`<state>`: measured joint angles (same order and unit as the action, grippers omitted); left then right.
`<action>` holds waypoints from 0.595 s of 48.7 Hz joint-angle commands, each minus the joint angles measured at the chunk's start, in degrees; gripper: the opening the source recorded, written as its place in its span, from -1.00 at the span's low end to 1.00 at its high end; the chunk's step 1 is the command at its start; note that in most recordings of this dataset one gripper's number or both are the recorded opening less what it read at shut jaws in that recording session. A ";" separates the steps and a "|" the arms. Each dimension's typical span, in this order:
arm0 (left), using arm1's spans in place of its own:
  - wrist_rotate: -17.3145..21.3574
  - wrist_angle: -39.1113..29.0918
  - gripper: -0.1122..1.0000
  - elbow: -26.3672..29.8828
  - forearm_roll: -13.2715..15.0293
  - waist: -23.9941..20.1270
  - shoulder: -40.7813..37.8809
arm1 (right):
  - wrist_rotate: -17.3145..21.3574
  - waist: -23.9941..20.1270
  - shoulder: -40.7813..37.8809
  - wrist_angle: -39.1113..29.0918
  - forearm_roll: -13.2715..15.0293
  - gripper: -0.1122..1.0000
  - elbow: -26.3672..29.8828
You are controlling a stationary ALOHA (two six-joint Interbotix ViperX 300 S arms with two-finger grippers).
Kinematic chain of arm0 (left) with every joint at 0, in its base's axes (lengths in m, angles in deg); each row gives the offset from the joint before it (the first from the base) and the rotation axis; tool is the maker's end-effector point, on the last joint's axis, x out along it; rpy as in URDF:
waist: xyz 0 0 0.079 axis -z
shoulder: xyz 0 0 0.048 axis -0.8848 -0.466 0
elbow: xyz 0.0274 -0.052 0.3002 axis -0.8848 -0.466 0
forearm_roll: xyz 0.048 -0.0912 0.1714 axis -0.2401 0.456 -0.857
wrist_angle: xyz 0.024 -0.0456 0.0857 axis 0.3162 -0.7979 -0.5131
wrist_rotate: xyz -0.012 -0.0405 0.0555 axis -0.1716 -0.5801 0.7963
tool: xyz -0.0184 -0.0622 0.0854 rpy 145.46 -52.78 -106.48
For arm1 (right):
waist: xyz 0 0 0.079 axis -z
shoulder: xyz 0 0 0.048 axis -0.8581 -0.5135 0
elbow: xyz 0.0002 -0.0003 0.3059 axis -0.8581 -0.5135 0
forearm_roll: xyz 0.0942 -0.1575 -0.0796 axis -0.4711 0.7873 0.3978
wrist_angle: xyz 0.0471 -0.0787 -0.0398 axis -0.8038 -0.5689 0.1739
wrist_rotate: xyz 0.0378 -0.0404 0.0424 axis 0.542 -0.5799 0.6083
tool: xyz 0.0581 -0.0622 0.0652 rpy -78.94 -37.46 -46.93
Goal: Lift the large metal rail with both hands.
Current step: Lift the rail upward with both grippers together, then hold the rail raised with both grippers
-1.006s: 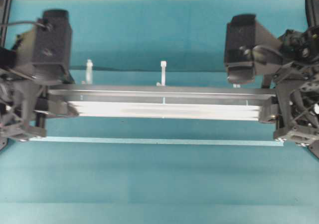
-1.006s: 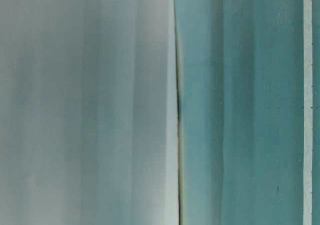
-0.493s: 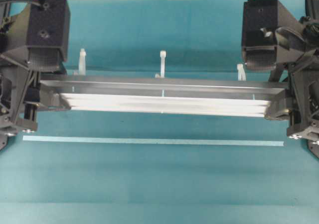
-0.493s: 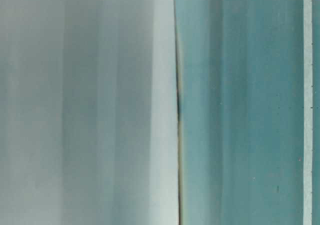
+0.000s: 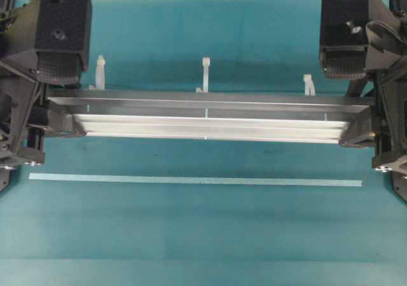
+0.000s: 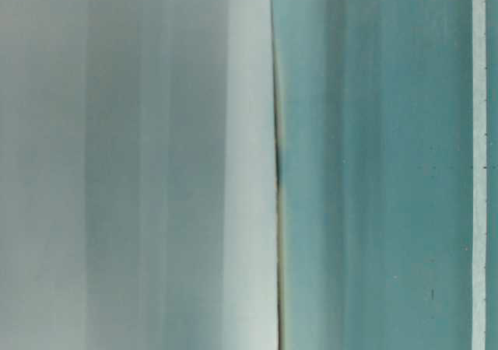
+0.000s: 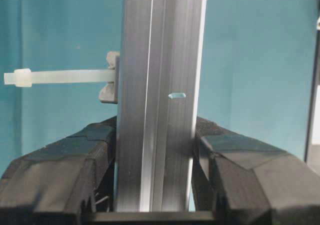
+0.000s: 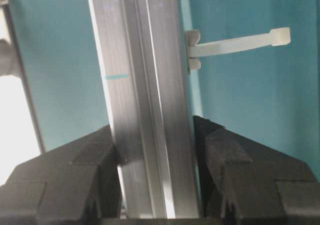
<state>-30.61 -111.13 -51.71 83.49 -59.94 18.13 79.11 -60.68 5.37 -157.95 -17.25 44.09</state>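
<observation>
Raised farther above the tape strip [image 5: 194, 181] since a second ago: large metal rail [image 5: 210, 119], clamped at both ends by left fingers [image 7: 70, 160] and right fingers [image 8: 240, 165]. Lift under way; next, level, matched rise.

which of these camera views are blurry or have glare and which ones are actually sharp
Table-level view: almost wholly blurred, a pale out-of-focus mass filling its left half, only the tape strip crisp. Overhead view: sharp, with bright glare along the large metal rail. Left wrist view: rail in focus, the near fingers soft. Right wrist view: glare low on the rail, a washed-out patch at the left edge.
</observation>
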 commanded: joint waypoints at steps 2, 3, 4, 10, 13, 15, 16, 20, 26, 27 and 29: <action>-0.53 0.35 -0.13 1.93 -0.44 -0.53 0.44 | 1.23 -0.18 0.62 0.44 -0.35 -0.08 2.11; -0.53 0.35 -0.13 2.02 -0.44 -0.62 0.35 | 1.23 -0.18 0.62 0.44 -0.35 -0.08 2.11; -0.53 0.35 -0.13 1.93 -0.44 -0.53 0.35 | 1.23 -0.18 0.62 0.44 -0.35 -0.08 2.11; -0.53 0.35 -0.13 2.02 -0.44 -0.62 0.35 | 1.23 -0.18 0.62 0.44 -0.26 -0.08 2.11; -0.53 0.35 -0.13 2.02 -0.44 -0.62 0.35 | 1.23 -0.18 0.62 0.44 -0.26 -0.08 2.02; -0.53 0.35 -0.13 2.02 -0.44 -0.62 0.35 | 1.23 -0.18 0.62 0.44 -0.35 -0.08 1.93; -0.53 0.35 -0.13 2.02 -0.44 -0.62 0.26 | 1.23 -0.18 0.62 0.44 -0.26 -0.08 1.76; -0.53 0.18 -0.13 1.85 -0.44 -0.79 0.26 | 1.23 -0.18 0.62 0.62 -0.35 -0.08 1.41; -0.44 0.18 -0.13 1.67 -0.44 -1.05 0.18 | 0.97 -0.18 0.35 0.62 -0.26 -0.08 0.97; -0.35 0.18 -0.13 1.67 -0.44 -0.97 0.09 | 0.88 -0.18 0.35 0.62 -0.35 -0.08 0.79; -0.26 0.18 -0.13 1.58 -0.44 -0.97 -0.09 | 0.88 -0.18 0.35 0.62 -0.26 -0.08 0.44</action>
<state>-30.61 -111.30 -51.63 83.49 -60.12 17.87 79.11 -60.68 5.37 -158.04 -17.25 44.09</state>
